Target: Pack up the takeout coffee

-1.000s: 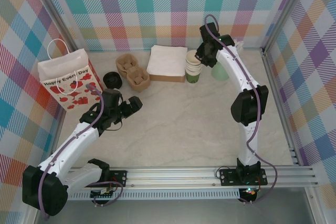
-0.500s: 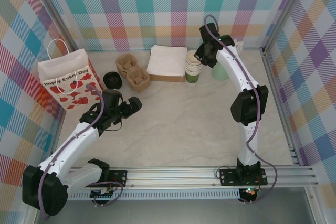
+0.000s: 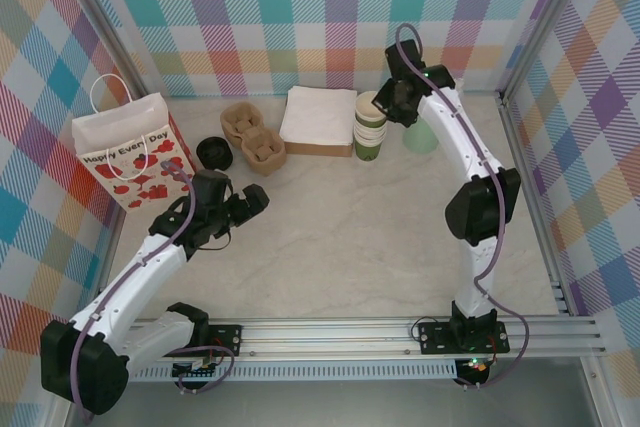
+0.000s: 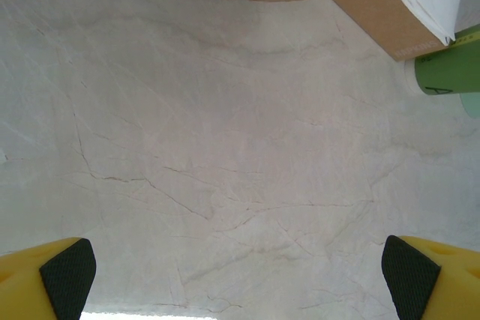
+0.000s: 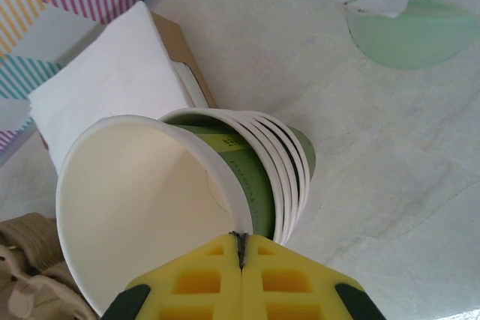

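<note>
Moved: right hand (image 5: 240, 249) has pinched shut on the takeout coffee (image 5: 142, 192) rim, atop the stack (image 5: 291, 177), far centre of bench (image 4: 225, 148) | left hand (image 4: 238, 267) wide, empty | Risk: if you lift fast, friction may drag the stack along.

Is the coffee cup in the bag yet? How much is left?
Not yet. Nothing looks packed: the cup tray and black lid sit on the table beside the paper bag. In hand: the right gripper is shut on the rim of the top cup of the stack. Left: pulling it free and getting it to the bag. The left gripper hangs open.
</note>
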You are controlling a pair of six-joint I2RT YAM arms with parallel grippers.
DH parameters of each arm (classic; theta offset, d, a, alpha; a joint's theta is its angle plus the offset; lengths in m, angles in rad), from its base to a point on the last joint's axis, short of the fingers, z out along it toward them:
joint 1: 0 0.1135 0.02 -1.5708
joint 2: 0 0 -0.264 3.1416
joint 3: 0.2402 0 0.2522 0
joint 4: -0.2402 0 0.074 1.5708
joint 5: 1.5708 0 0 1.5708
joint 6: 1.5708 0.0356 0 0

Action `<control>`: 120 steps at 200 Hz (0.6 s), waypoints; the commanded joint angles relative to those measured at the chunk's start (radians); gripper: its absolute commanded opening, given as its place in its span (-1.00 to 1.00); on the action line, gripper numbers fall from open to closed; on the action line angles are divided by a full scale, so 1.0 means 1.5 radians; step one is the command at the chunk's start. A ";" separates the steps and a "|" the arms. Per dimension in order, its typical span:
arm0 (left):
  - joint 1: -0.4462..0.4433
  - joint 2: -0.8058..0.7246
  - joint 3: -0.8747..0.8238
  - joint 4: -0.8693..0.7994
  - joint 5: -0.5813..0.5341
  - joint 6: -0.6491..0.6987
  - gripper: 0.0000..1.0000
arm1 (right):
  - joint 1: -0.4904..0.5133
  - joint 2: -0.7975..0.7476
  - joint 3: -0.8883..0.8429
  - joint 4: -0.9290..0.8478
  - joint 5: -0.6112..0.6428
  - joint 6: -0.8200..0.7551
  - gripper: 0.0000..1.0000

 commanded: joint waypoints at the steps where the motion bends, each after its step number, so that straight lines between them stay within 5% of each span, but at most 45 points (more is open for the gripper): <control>1: -0.006 -0.018 0.026 -0.024 -0.014 0.002 1.00 | 0.003 -0.037 -0.002 0.008 -0.001 -0.011 -1.00; 79: -0.007 -0.039 0.054 -0.066 -0.038 0.003 1.00 | 0.004 -0.137 -0.014 0.012 0.008 -0.059 -1.00; 120: -0.006 -0.045 0.063 -0.081 -0.054 -0.003 1.00 | 0.005 -0.257 -0.148 0.044 -0.030 -0.065 -1.00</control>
